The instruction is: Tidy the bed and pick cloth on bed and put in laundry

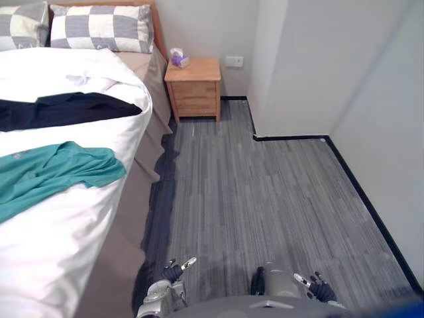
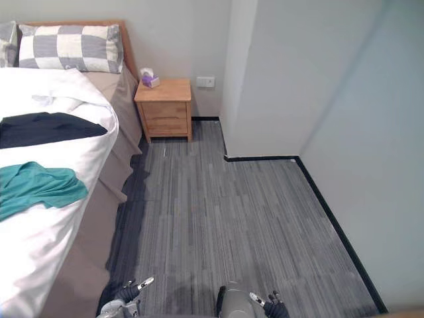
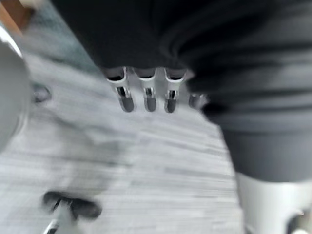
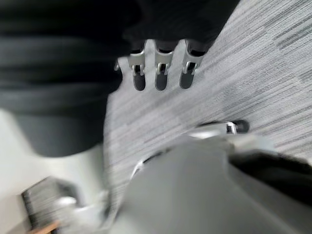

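A teal cloth lies crumpled on the white duvet of the bed at the left. Farther up the bed a dark navy cloth is spread across the duvet. My left hand hangs low at the bottom of the view, beside the bed's long side and well below the cloths. My right hand hangs at the bottom right over the floor. In the wrist views the left hand's fingers and the right hand's fingers point at a slant down at the grey floor and hold nothing.
Two checked pillows lie at the head of the bed. A wooden nightstand with a tissue box stands beside it. A white wall corner juts in at the right. Grey striped floor stretches between bed and wall.
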